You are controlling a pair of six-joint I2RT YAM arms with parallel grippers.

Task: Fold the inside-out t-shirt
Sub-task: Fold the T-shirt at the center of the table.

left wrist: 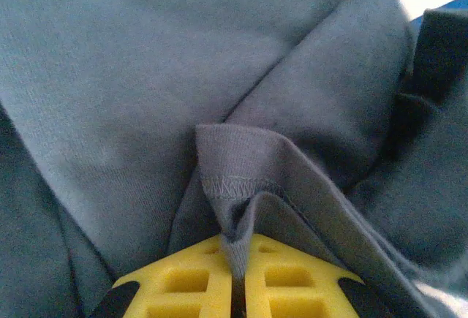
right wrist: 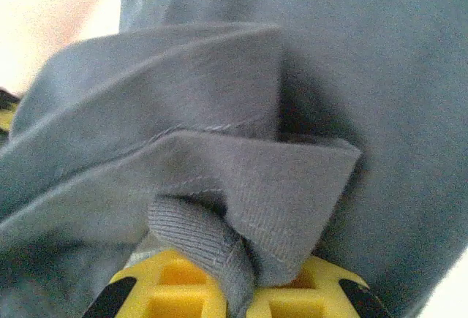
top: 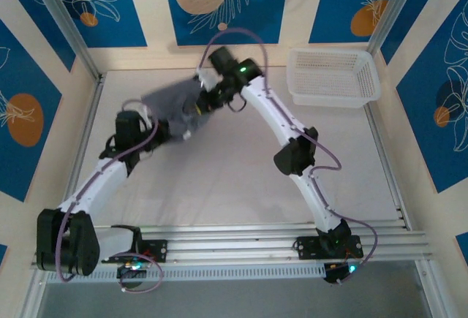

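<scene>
The inside-out t-shirt (top: 172, 106) is a slate-grey bunch of cloth at the back left of the table, held between both arms. My left gripper (top: 162, 131) meets its near left side and my right gripper (top: 203, 104) its right side. In the left wrist view the yellow fingers (left wrist: 190, 281) are shut on a stitched hem fold of the t-shirt (left wrist: 241, 164). In the right wrist view the yellow fingers (right wrist: 175, 289) are shut on a ribbed edge and a folded flap of the t-shirt (right wrist: 278, 186). A yellow finger of my right gripper shows against the cloth from above.
A white plastic basket (top: 333, 77) stands at the back right of the white table (top: 234, 179). Metal frame posts and blue patterned walls close in the back and sides. An aluminium rail (top: 241, 241) runs along the near edge by the arm bases.
</scene>
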